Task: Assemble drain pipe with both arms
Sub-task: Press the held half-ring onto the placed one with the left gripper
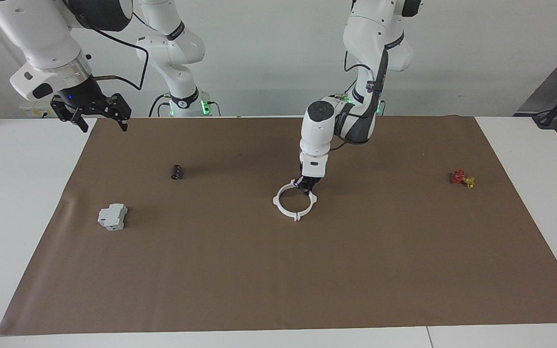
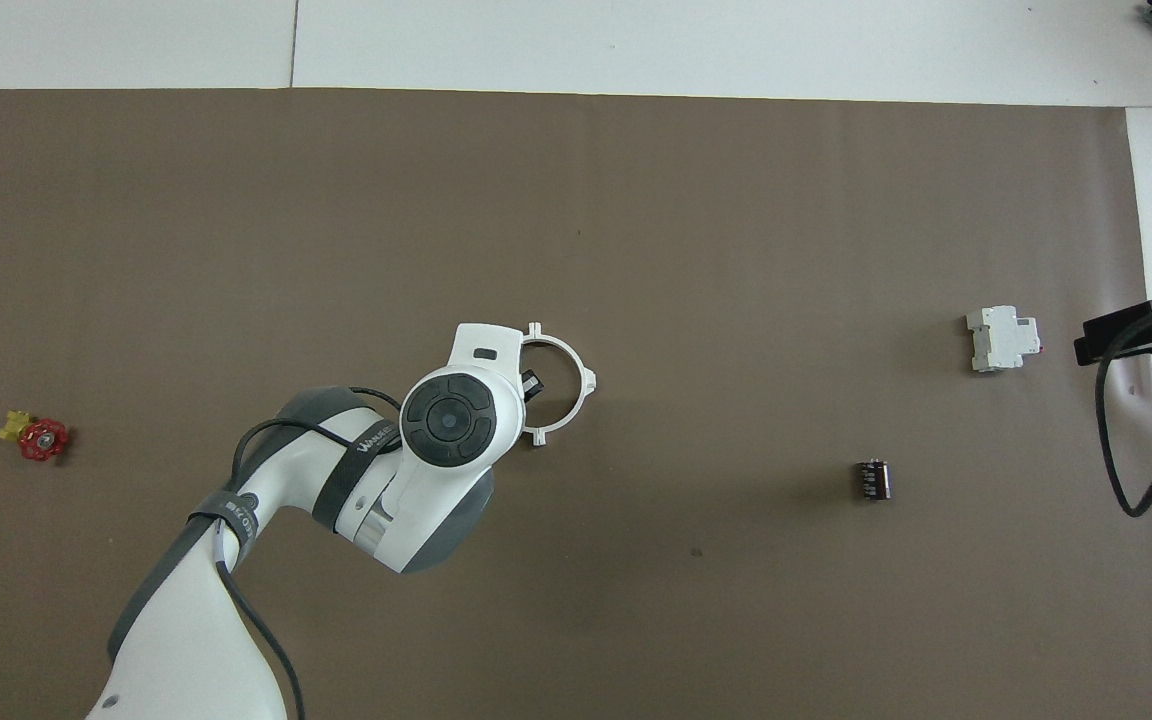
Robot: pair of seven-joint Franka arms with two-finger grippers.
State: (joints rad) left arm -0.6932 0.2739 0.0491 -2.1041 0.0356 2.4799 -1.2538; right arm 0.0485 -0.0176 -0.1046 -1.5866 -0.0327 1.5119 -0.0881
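Sitting in the middle of the brown mat, the drain pipe already looks like one closed white ring with its tabs paired up, so by the look of it the joining part of the job is mostly done. The left gripper is down at the ring's rim on the side nearer the robots, with its fingertips pinched together. Whether they're actually clamping the thin plastic or just pressing on it is hard to say, since from above the arm's wrist covers that part of the ring. The low, near-vertical pose makes sense either way: coming straight down on a flat ring lets it nudge or pin one half without tipping it.

The right gripper waits up in the air over the mat's edge at the right arm's end, jaws spread wide and holding nothing. It's probably parked there to keep out of the way.

The other stuff looks like distractors spread well apart from the ring: a grey-white boxy block and a small dark cylinder toward the right arm's end, and a red-and-yellow valve piece toward the left arm's end. None of it is close enough to get bumped.
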